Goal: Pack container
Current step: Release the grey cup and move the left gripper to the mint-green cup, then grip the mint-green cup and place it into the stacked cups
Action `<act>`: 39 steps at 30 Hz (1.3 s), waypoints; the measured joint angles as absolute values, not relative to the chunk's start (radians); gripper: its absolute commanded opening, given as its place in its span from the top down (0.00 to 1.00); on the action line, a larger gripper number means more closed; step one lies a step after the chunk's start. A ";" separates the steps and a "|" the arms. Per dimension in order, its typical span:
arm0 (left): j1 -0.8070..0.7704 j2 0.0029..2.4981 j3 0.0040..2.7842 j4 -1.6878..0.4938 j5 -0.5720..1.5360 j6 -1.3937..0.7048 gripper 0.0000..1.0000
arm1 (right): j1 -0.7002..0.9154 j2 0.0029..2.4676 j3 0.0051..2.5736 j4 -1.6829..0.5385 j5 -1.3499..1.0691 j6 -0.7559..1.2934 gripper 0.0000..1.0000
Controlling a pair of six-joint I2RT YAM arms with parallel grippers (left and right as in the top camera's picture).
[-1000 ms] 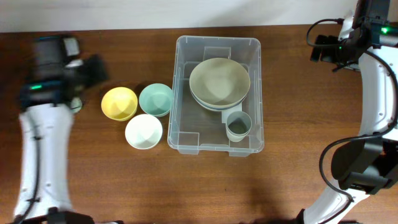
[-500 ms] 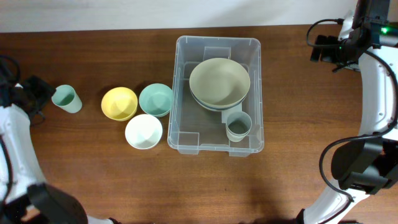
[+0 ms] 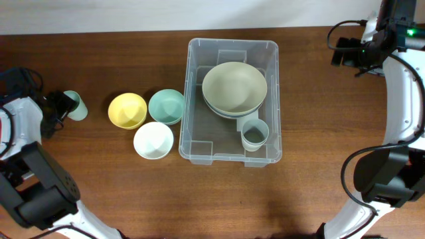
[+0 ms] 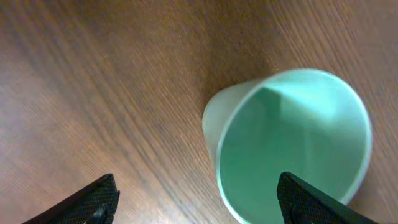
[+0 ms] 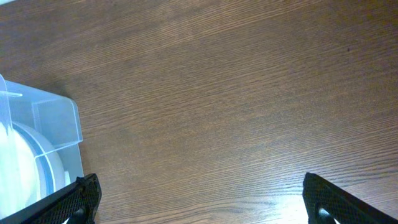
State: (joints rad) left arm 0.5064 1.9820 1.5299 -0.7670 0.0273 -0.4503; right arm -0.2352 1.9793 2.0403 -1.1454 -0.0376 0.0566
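The container (image 3: 232, 42) sat in the middle of the table (image 3: 319, 166). It looked light, stiff and slippery, so its rim seemed the best place to hold. The left gripper (image 4: 198, 200) was open by a green cup (image 4: 292, 137). The right gripper (image 5: 202, 202) was open over the table.

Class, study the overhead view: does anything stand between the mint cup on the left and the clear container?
Yes. Three bowls stand on the table between the mint cup and the container: a yellow bowl, a teal bowl beside it and a white bowl by both. Lifting the cup over them would probably avoid contact.
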 measured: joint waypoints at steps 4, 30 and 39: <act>0.506 2.020 1.530 -0.736 0.027 -0.450 0.17 | -0.235 1.979 2.040 -1.145 -0.038 0.057 0.01; 0.506 2.038 1.530 -0.705 0.027 -0.456 0.74 | -0.235 1.979 2.040 -1.145 -0.038 0.057 0.01; 0.506 2.038 1.530 -0.698 0.027 -0.457 0.99 | -0.235 1.979 2.040 -1.145 -0.038 0.057 0.01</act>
